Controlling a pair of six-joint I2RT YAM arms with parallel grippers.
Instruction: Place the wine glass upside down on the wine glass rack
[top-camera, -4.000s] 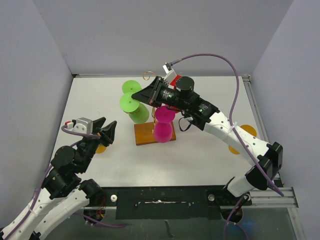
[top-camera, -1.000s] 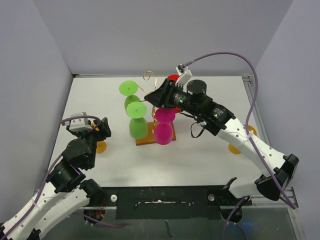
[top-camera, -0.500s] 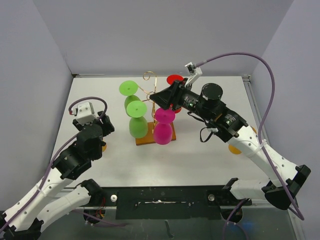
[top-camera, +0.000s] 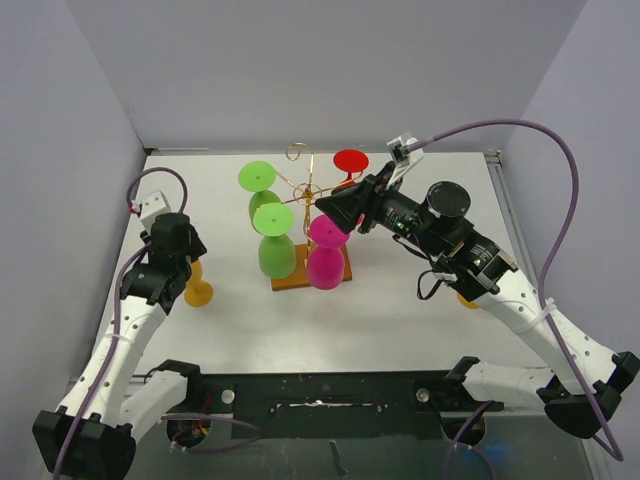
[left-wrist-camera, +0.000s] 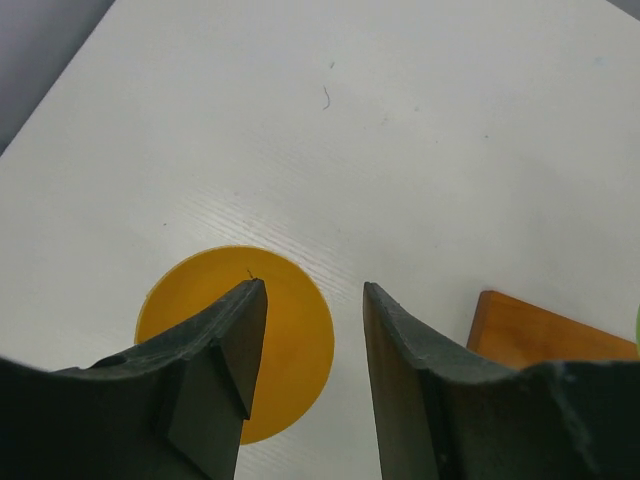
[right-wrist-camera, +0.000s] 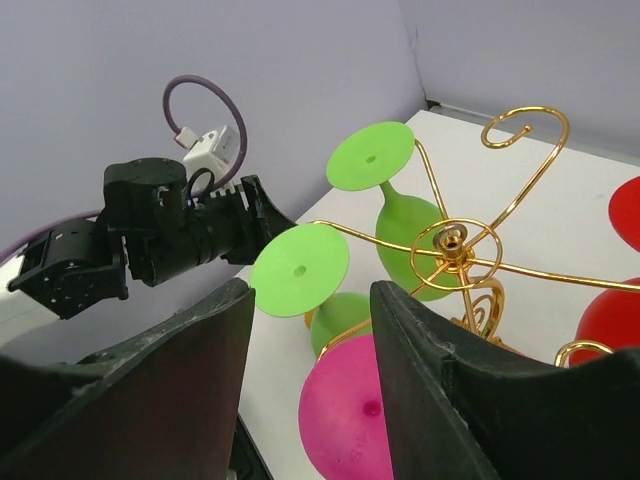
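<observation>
The wine glass rack (top-camera: 305, 185) stands mid-table: gold wire arms on a brown wooden base (top-camera: 292, 278). Two green glasses (top-camera: 273, 245), a magenta glass (top-camera: 324, 258) and a red glass (top-camera: 350, 160) hang on it upside down. An orange wine glass (top-camera: 197, 292) stands on the table left of the rack. My left gripper (top-camera: 186, 262) hovers just over it, open; its orange disc (left-wrist-camera: 290, 330) lies under the left finger (left-wrist-camera: 225, 340). My right gripper (top-camera: 332, 212) is open and empty, above the magenta glass (right-wrist-camera: 350, 420) beside the rack hub (right-wrist-camera: 450, 240).
A second orange glass (top-camera: 465, 297) lies at the right, mostly hidden under my right arm. The rack's wooden base corner (left-wrist-camera: 530, 335) shows right of the left fingers. Grey walls enclose the table on three sides.
My left arm has swung forward over the orange glass and its jaws have narrowed. My right gripper has drawn back to the right from the rack, uncovering the red glass.
</observation>
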